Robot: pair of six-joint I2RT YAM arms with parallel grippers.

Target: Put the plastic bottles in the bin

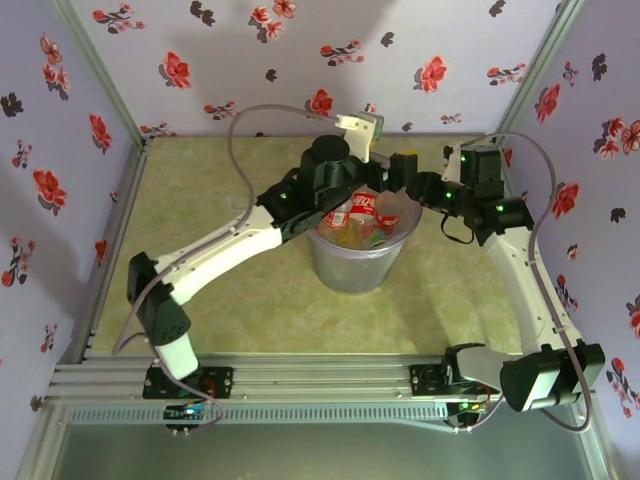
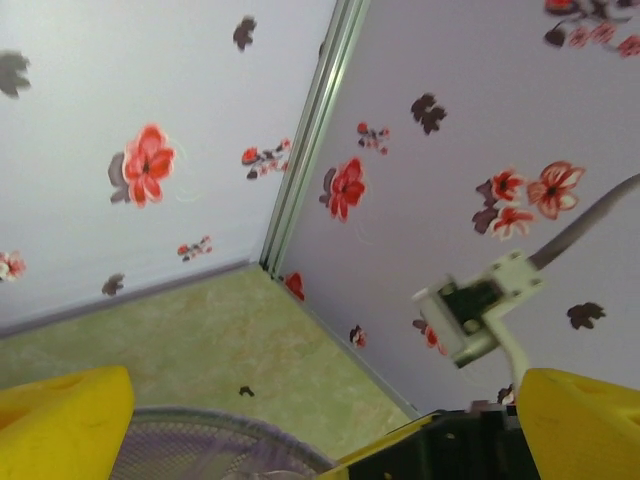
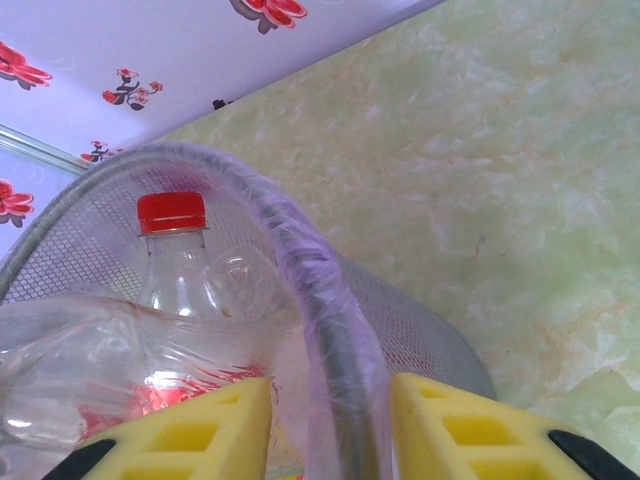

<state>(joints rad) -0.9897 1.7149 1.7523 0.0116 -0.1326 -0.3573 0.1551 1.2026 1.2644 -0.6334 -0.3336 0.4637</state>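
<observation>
My right gripper [image 3: 330, 395], fingers [image 3: 180, 430] spread, straddles the rim of the tall round lilac-lined grey mesh bin [image 3: 300, 260] holding red-capped clear plastic bottles [image 3: 180, 290], while my left gripper [image 2: 325, 410] hangs splayed above it.

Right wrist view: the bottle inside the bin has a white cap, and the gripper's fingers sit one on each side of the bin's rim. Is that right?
Not quite. The right wrist view shows the cap on the bottle is red, not white. The rest holds: the bottle is inside the bin, and the right gripper has one finger on each side of its rim.
</observation>
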